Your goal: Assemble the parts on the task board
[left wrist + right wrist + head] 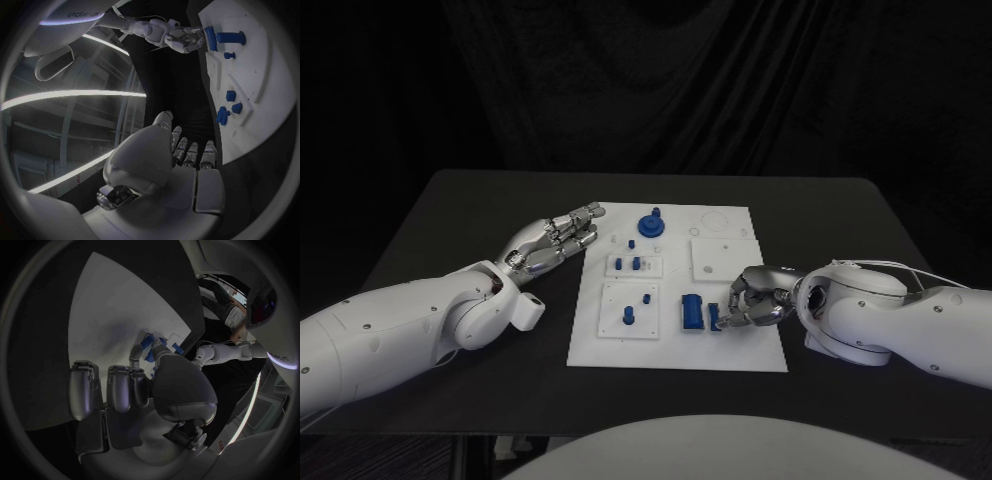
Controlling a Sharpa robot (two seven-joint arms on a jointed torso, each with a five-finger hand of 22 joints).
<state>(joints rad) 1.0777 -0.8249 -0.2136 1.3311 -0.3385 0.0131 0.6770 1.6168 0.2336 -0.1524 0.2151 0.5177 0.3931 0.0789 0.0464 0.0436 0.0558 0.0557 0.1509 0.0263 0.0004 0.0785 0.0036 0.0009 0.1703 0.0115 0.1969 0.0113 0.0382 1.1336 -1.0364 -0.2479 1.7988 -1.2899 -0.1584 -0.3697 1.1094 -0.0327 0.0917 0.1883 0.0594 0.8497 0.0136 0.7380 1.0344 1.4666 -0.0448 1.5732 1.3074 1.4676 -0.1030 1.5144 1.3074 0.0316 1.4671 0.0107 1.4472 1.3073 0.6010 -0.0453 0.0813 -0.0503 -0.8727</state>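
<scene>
The white task board (733, 345) lies mid-table. On it stand a round blue part (652, 224) at the far side, small blue pegs (635, 263) on a left plate, and a blue block (692, 311) near the front. My right hand (754, 298) rests on the board's right part, fingers curled, and pinches a small upright blue part (714, 316) beside the block. The right wrist view shows that blue part (149, 342) between thumb and finger of the right hand (144, 385). My left hand (557, 240) hovers by the board's left edge, fingers stretched out, holding nothing.
The black table (473, 220) spreads round the board, with bare room at left and far right. In the left wrist view my left hand (181, 160) lies beside the board (256, 100), and my right hand (178, 37) shows beyond it.
</scene>
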